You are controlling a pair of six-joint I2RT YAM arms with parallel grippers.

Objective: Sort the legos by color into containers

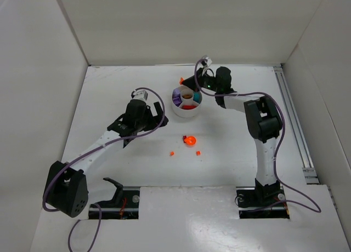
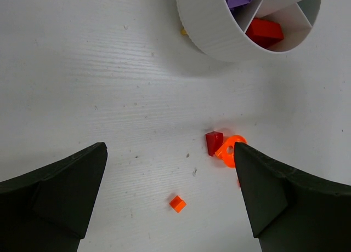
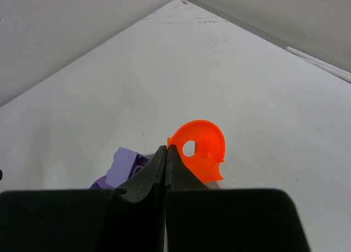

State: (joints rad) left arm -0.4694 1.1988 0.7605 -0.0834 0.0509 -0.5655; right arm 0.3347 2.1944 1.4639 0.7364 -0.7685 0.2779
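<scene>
Top external view: the white dish (image 1: 184,113) sits just above the centre of the frame, with purple (image 1: 176,98), red (image 1: 188,106) and teal (image 1: 197,98) legos already in separate wedges. The right gripper (image 1: 185,81) reaches in over the dish's far rim. On the right wrist view its jaws are pressed fully together, and the edge of an orange disc (image 3: 200,150) looks nipped at the very tips, standing up off the table. A lilac brick (image 3: 125,165) peeks out just left of the fingers. The left gripper (image 2: 170,149) hangs wide open with nothing in it, below and left of the dish. On the left wrist view a dark red piece (image 2: 213,142) touches an orange ring (image 2: 232,151) beside the right-hand finger. A tiny orange brick (image 2: 177,203) lies loose lower down, between the fingers.
</scene>
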